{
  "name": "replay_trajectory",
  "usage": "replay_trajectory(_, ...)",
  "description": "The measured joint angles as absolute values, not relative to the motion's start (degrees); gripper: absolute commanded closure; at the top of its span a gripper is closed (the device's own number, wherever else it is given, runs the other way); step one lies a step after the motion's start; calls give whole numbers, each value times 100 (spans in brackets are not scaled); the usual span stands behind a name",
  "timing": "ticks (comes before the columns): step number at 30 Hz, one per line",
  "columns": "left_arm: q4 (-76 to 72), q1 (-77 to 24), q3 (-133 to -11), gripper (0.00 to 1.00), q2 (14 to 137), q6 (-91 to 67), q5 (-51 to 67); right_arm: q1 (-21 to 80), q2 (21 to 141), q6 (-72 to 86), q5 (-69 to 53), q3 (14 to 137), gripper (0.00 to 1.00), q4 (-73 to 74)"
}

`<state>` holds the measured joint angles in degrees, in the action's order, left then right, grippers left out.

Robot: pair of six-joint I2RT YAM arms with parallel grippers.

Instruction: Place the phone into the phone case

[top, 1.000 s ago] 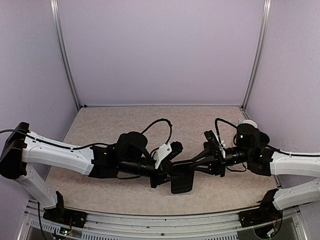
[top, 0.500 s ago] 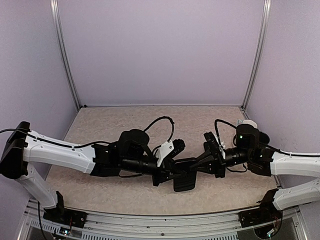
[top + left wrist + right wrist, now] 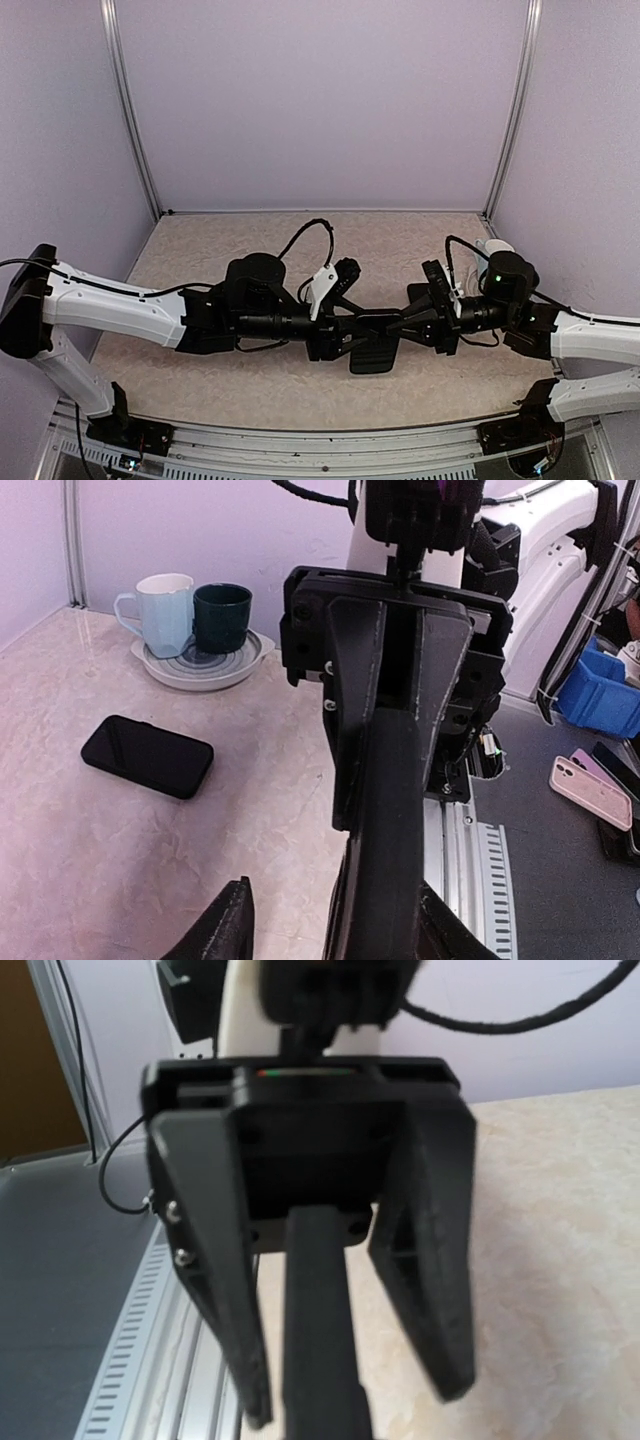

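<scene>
A flat black slab, seemingly the phone case, hangs edge-on between the two arms above the table's front middle. My right gripper is shut on its far end; the left wrist view shows both fingers pinching the slab. My left gripper is open around its other end, with a gap beside one finger. The right wrist view shows the left gripper spread wide around the slab. A glossy black phone lies flat on the table.
A pale blue mug and a dark green mug stand on a plate behind the phone, near the right wall. Off the table lie a pink case and a blue bin. The rail runs along the near edge.
Both grippers and the slab between them have shifted slightly up. The right arm has drawn back slightly.
</scene>
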<state>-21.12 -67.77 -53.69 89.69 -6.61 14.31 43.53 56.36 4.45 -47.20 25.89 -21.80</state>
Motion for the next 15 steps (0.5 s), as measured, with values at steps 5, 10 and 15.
replay_trajectory(5,-2556,-6681,-5100,36,8820,-871,1391,4307,5540,519,-4707,2574,100,-2287)
replay_trajectory(10,-3055,-6410,-4630,27,8455,-1100,1684,4278,5513,521,-4751,2574,100,-2290)
replay_trajectory(15,-3118,-6440,-4812,28,8436,-1061,1977,4257,5492,521,-4781,2574,100,-2292)
